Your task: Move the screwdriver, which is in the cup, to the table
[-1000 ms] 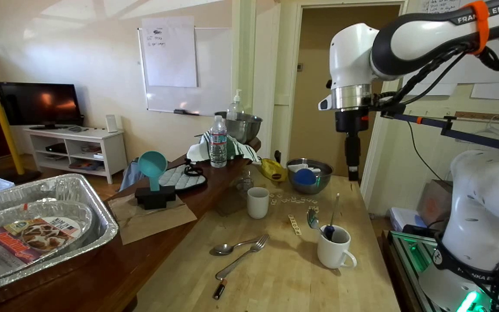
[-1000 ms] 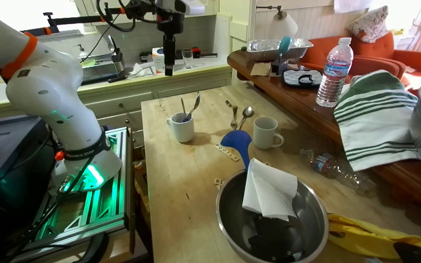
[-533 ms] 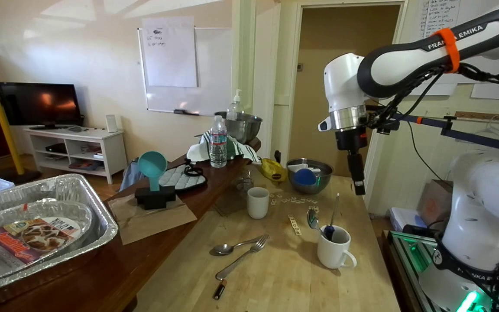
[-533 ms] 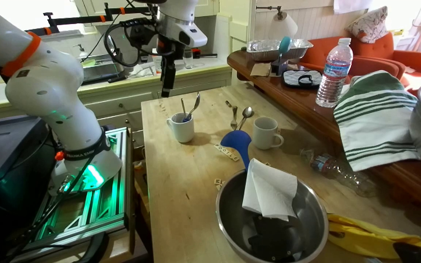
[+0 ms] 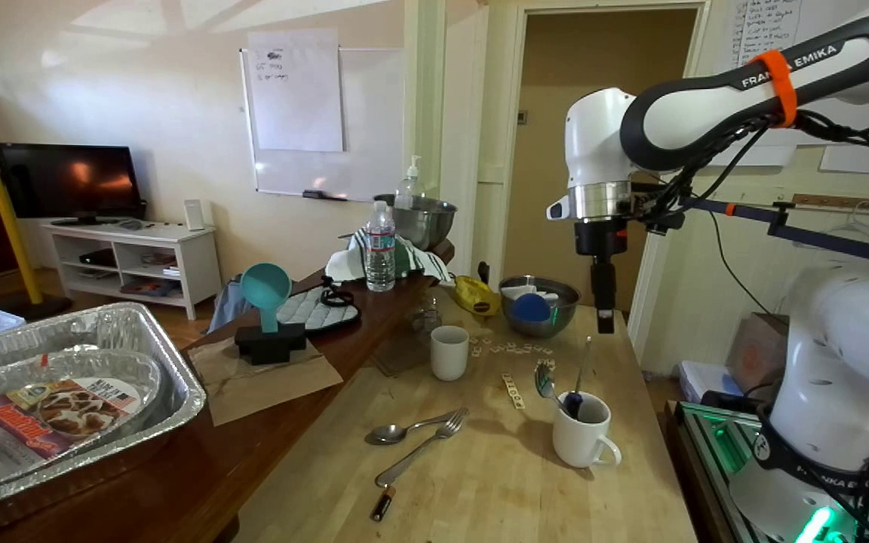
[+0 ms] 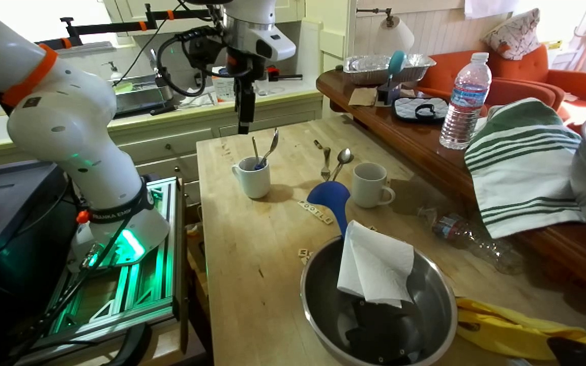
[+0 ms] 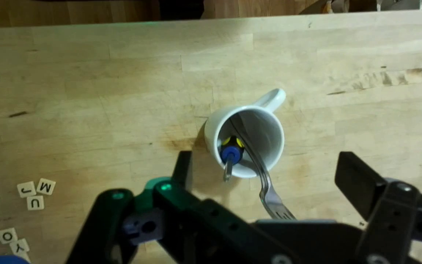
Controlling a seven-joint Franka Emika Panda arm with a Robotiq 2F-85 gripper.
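Wrist view: the hand (image 7: 265, 168), spread wide and empty, hangs above the cup (image 7: 270, 139), inside which, beside a fork (image 7: 258, 161), the screwdriver (image 7: 232, 153) leans handle-down, likely light, stiff and slick, best pinched by its shaft above the rim.

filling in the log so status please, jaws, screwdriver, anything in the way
Jaws open, empty. Screwdriver in cup, shaft up. Fork beside it, possibly in the way.

White ceramic mug (image 7: 269, 134): silver metal fork (image 7: 263, 174) is leaning beside blue-yellow-and-black screwdriver (image 7: 230, 154), crowding it.
Above mug: a gap is showing between the two.
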